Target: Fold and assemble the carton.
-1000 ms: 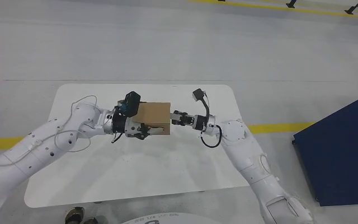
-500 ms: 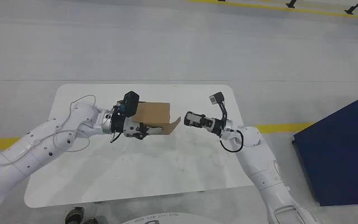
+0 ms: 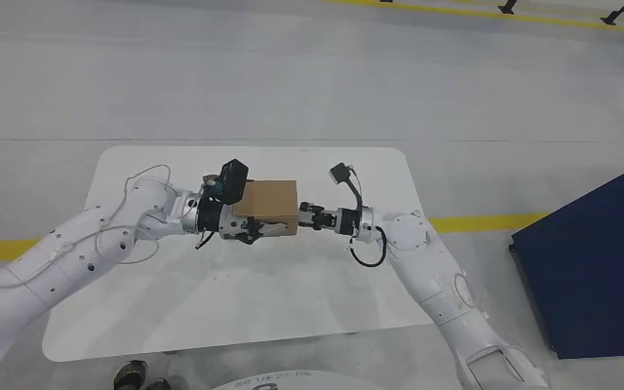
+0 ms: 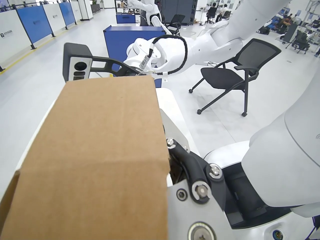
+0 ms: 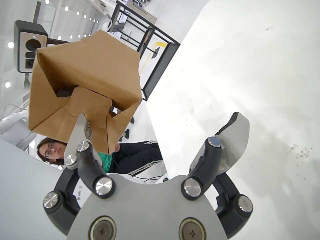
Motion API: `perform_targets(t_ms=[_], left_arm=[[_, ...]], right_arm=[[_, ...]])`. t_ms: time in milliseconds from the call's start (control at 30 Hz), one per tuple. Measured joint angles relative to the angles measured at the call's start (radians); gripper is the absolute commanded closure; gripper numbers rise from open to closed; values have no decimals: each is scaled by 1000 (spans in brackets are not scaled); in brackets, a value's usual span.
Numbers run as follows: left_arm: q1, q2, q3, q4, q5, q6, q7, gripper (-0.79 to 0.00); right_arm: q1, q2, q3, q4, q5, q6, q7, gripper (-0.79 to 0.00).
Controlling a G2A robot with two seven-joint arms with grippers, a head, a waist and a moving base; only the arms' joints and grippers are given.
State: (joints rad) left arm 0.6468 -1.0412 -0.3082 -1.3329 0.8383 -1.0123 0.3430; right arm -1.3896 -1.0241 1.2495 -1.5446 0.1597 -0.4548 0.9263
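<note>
Brown cardboard carton is over the middle of the white round-cornered table, long side running across the top view, and held off the tabletop. Left gripper is at the carton's left end, clamped onto a wall there. In the left wrist view one metal finger lies just beside the carton's side panel, and the rest of the grip is hidden by cardboard. Right gripper meets the carton's right end. In the right wrist view this gripper is spread wide and grips nothing. One finger is pressed against a partly folded flap of the carton, and the other stands free over the table. That end of the carton is not closed: flaps are angled inward, with a dark gap between them.
</note>
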Motion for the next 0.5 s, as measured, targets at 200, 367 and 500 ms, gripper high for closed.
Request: perform_targets(t_ms=[200, 367, 500], left_arm=[[-1, -5, 6, 0, -9, 0, -8, 0], [-6, -7, 16, 0, -14, 0, -6, 0], [-11, -5, 17, 10, -14, 0, 5, 0]], right_arm=[[23, -4, -33, -13, -23, 24, -2, -785], [46, -9, -55, -5, -35, 48, -16, -785], [45, -7, -42, 8, -13, 33, -25, -785]])
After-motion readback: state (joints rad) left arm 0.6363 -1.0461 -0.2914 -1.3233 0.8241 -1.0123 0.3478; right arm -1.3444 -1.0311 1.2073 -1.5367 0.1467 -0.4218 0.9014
